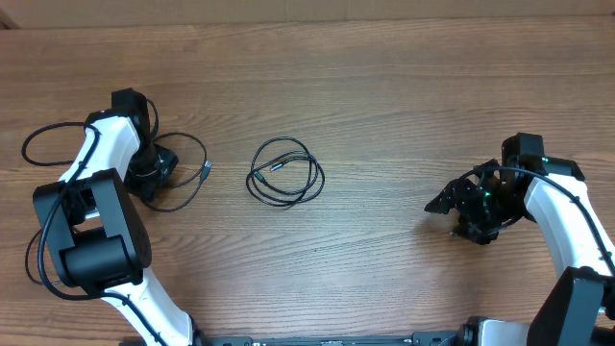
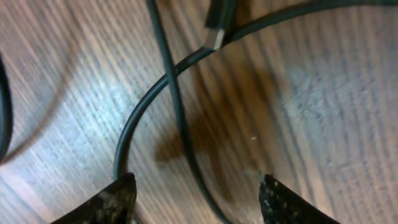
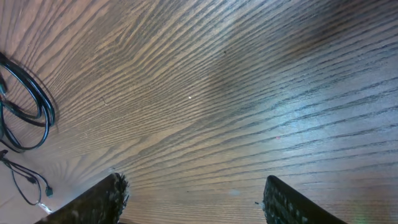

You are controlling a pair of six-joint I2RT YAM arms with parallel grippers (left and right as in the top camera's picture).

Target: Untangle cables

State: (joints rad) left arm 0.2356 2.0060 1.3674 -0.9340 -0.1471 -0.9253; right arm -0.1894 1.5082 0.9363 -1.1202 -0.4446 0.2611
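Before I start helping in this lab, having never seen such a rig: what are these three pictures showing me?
You see two white-and-black robot arms at a wooden table. The wide picture is taken from above. The two close-ups come from a camera on each wrist, looking past that arm's own two fingers. The left hand is open over a loose black cable, whose plug end lies just ahead. The right hand is open over bare wood. A second cable lies coiled at the table's middle. Neither hand holds anything.
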